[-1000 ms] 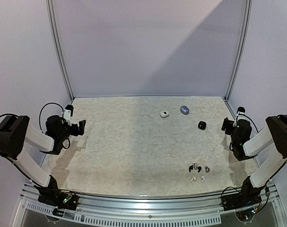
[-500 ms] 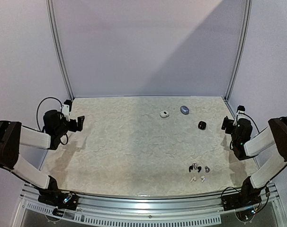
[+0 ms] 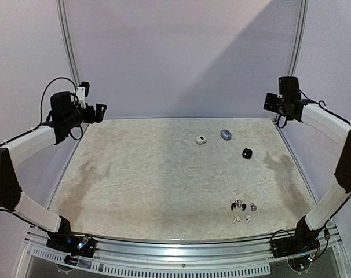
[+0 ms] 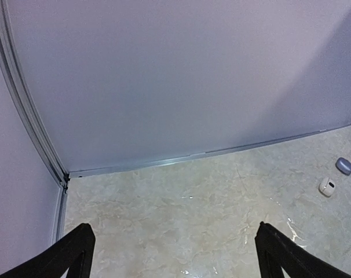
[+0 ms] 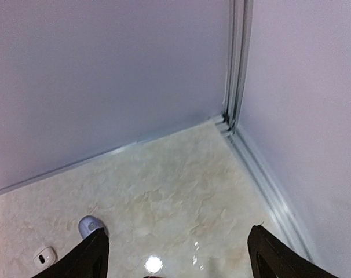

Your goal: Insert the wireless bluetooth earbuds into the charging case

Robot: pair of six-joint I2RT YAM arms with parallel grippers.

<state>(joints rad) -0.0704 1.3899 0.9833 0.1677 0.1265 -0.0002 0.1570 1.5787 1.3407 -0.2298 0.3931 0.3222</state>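
High over the table's far corners, my left pincer and right pincer hang released, empty. Earbuds lie well below the right one, toward my base: a tiny blurred cluster, pairs hard to separate. Both wrist views miss them; my fingertips are cropped.

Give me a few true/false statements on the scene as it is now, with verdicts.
1. Both tools are open and empty. True: left tool and right tool hold nothing.
2. Three cases lie on the table. True: white case, blue case, black case.
3. The black case is left of the white case. False: it lies to its right, nearer the arms.
4. The earbuds sit inside the cases. False: they lie loose near the front edge, on the right.
5. The left tool hangs over the earbuds. False: it is up high at the far left corner.
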